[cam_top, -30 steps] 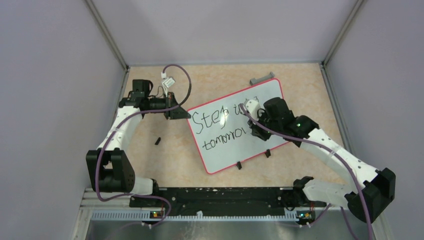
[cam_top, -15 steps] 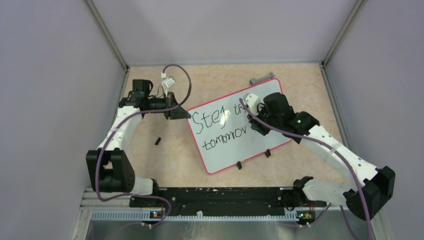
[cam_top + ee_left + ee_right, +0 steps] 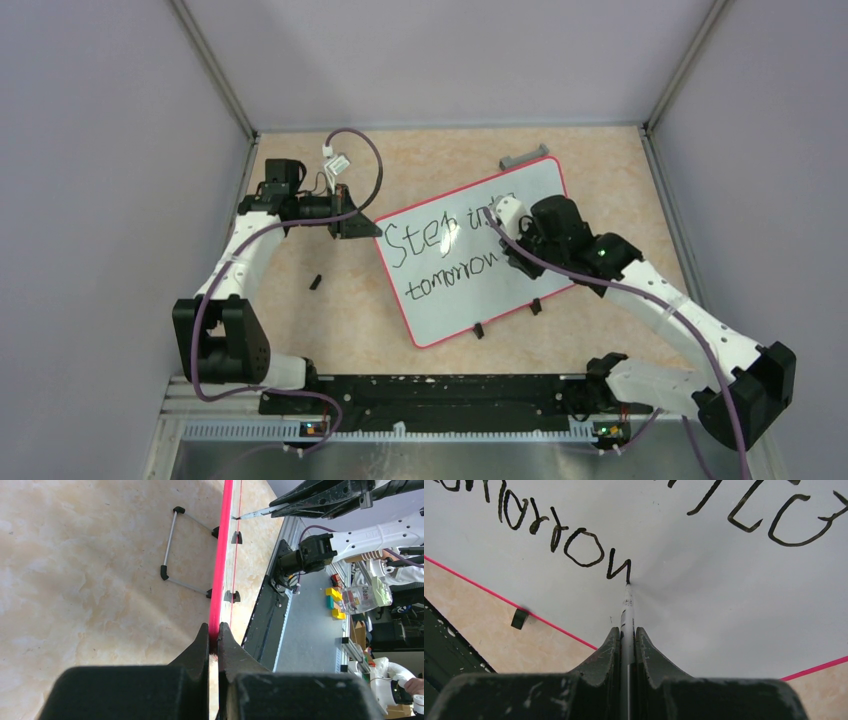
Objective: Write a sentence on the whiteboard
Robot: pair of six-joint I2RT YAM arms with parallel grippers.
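The whiteboard [image 3: 470,300], white with a pink-red rim, lies slanted on the table. The sentence [image 3: 440,252] runs across it in two black handwritten lines. My left gripper [image 3: 358,226] is shut on the board's left rim [image 3: 222,555], the jaws pinching the pink edge [image 3: 214,630]. My right gripper [image 3: 515,255] is shut on a thin marker [image 3: 626,605]. The marker's tip touches the board at the end of the lower line [image 3: 574,545], on the bare white surface [image 3: 724,610]. From the left wrist, the marker [image 3: 255,513] meets the board edge-on.
Two small black clips [image 3: 478,331] [image 3: 536,307] sit on the board's near edge. A grey bar [image 3: 525,156] lies behind the board, a small black piece [image 3: 315,282] to its left. A wire stand [image 3: 170,545] shows under the board. Walls enclose three sides.
The lower line has gained more of its last letter. My right gripper moved up, then back down and slightly right with the marker. The left arm has not moved.
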